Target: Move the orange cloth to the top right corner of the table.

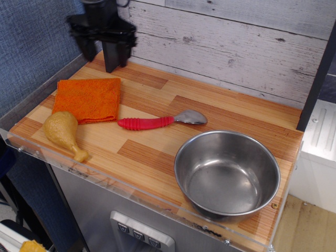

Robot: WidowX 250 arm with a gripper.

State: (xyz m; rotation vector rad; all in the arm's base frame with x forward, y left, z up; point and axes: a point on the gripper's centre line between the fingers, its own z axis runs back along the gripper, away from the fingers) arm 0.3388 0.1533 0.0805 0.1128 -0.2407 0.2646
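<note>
The orange cloth lies folded flat on the left part of the wood-plank table, near the far left corner. My black gripper hangs in the air above and just behind the cloth, fingers pointing down and spread apart, holding nothing. It does not touch the cloth.
A tan toy drumstick lies just in front of the cloth. A red-handled spoon lies mid-table. A steel bowl stands at the front right. A dark post rises at the back left. A clear rim edges the table.
</note>
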